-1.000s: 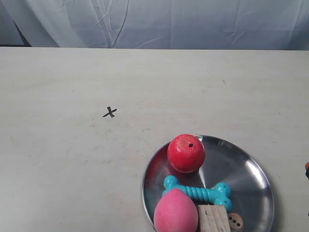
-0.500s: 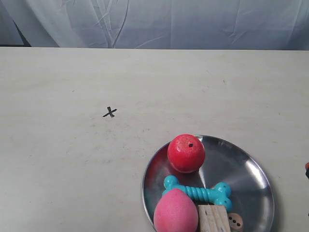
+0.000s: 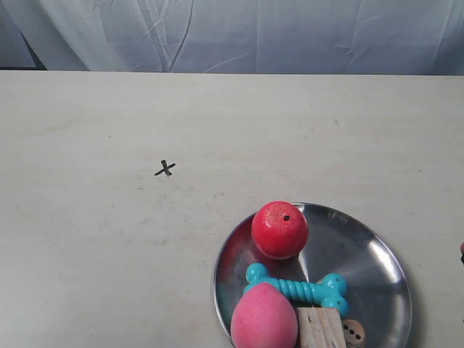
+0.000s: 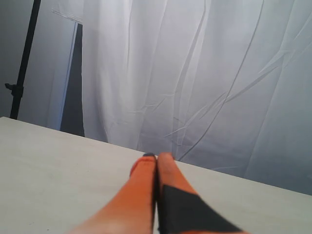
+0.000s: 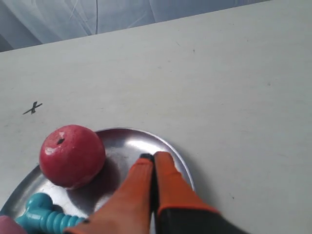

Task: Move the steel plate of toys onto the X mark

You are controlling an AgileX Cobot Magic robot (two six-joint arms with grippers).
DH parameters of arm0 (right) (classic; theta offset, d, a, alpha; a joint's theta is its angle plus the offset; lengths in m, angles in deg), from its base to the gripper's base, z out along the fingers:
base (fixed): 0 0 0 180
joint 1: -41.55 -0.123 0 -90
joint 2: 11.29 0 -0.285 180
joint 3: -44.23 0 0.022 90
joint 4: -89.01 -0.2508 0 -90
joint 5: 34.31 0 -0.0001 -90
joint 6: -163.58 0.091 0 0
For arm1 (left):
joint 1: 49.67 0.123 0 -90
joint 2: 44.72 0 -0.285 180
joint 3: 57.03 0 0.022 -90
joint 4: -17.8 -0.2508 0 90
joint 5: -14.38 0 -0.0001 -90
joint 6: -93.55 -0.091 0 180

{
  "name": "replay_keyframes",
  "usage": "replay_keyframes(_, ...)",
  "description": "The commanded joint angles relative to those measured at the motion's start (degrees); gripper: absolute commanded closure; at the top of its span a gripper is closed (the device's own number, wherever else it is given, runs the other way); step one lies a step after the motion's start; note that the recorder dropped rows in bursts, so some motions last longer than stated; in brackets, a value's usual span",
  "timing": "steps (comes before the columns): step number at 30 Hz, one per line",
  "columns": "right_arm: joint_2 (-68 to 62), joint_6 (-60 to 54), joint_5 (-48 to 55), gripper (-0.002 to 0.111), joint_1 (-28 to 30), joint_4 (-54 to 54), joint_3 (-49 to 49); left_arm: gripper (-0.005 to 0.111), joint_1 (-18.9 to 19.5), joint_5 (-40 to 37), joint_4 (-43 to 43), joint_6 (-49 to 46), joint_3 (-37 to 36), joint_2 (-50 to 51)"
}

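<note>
The steel plate lies at the exterior view's lower right. It holds a red ball, a turquoise bone, a pink egg, a wooden cube and a small die. The X mark is on bare table, up and left of the plate. My right gripper is shut with nothing between its fingers. It appears over the plate near the rim, beside the red ball; the bone and X mark also show. My left gripper is shut and empty above bare table.
A white curtain hangs behind the table's far edge. A black stand is by the curtain in the left wrist view. An orange sliver of the arm at the exterior view's right shows at the frame edge.
The plate and toys have not moved. The orange sliver at the exterior view's right edge has shrunk slightly.
</note>
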Motion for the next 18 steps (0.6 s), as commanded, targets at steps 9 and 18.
replay_keyframes(9, 0.19, 0.21, -20.2, 0.108, 0.25, -14.38, 0.27, 0.107, -0.02, 0.82, -0.07, -0.01, -0.1, -0.24)
replay_keyframes(18, 0.19, 0.21, -34.14, 0.108, 0.25, -22.2, 0.01, 0.107, -0.02, 0.82, -0.07, -0.01, -0.1, -0.24)
